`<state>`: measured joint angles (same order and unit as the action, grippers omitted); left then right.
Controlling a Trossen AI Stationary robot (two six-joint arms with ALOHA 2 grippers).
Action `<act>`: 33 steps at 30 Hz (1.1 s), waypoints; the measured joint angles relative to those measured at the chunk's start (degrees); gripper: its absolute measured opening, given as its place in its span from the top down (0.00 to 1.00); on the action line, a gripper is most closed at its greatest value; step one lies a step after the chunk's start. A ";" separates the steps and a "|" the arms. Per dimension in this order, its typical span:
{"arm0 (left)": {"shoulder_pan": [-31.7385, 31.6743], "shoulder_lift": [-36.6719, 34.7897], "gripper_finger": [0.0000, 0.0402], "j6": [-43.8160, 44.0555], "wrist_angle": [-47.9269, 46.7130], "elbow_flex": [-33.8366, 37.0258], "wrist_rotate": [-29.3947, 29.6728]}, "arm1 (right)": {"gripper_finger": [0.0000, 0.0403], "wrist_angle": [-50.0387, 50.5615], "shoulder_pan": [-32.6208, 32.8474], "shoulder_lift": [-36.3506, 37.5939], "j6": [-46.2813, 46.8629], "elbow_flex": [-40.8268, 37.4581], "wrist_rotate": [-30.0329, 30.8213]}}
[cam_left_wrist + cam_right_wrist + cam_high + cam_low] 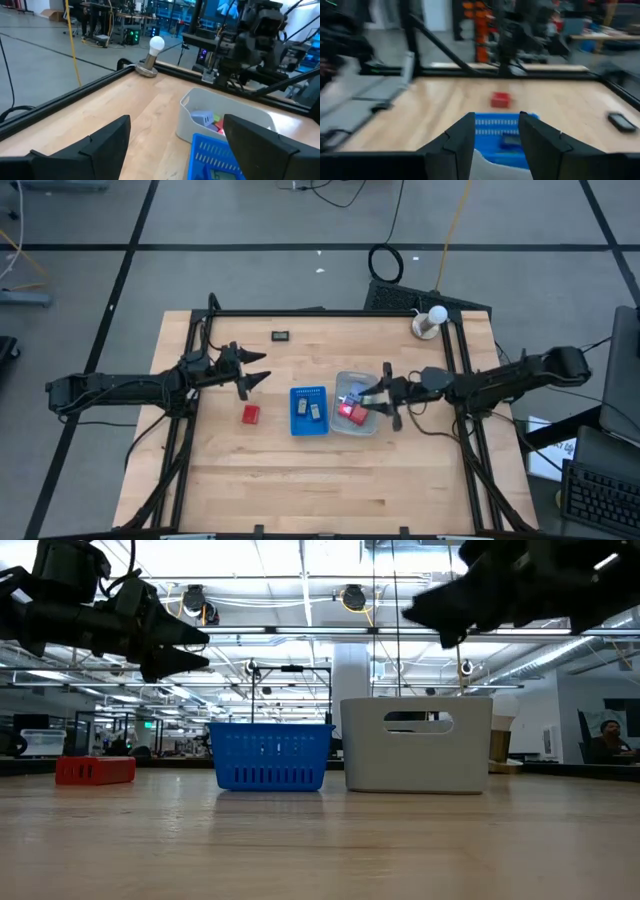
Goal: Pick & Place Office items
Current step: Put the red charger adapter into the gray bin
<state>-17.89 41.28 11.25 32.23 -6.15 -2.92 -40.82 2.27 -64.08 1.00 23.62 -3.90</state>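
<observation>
A red block (250, 414) lies on the wooden table left of the blue ribbed tray (309, 426), which holds two small flat pieces (307, 410). The clear tray (358, 430) to its right holds two red blocks (352, 413), a pale blue one (202, 119) and a green one (216, 119). A black flat rectangle (281, 335) lies near the far edge. My left gripper (262, 376) hangs open above the table, up and to the far side of the loose red block. My right gripper (375, 395) hovers above the clear tray, its fingers (462, 142) a narrow gap apart with nothing between them.
A light bulb on a round base (430, 320) stands at the far right corner. A black frame rail (320, 311) runs along the table's far edge and down both sides. Bare wood stretches along the near half of the table (320, 480).
</observation>
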 joint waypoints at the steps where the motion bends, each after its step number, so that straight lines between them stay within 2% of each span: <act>1: 0.00 0.00 0.19 0.05 -0.05 0.00 -0.17 | 0.64 0.51 0.12 1.15 0.13 0.00 -1.14; 6: 0.00 0.00 0.19 0.06 -0.63 0.00 -0.47 | 0.64 7.50 0.01 7.92 -0.27 0.00 -2.12; 15: 0.00 0.00 0.23 -0.20 -0.74 0.00 -0.52 | 0.64 18.87 -0.29 19.82 -0.18 -0.02 -1.96; 25: 0.00 0.00 0.22 -0.21 -0.76 0.00 -0.58 | 0.64 31.33 -0.31 27.65 -0.96 -0.02 -1.76; 30: -0.02 0.00 0.19 0.10 -0.79 0.00 -0.61 | 0.64 36.47 -0.31 32.69 -0.32 -0.03 3.99; 33: -0.02 0.00 0.19 -0.03 -0.79 0.00 -0.61 | 0.64 34.89 -0.31 34.91 -0.21 -1.40 4.00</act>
<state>-17.91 41.28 11.22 31.44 -6.15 -3.53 -5.94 1.96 -29.17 0.80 22.22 0.10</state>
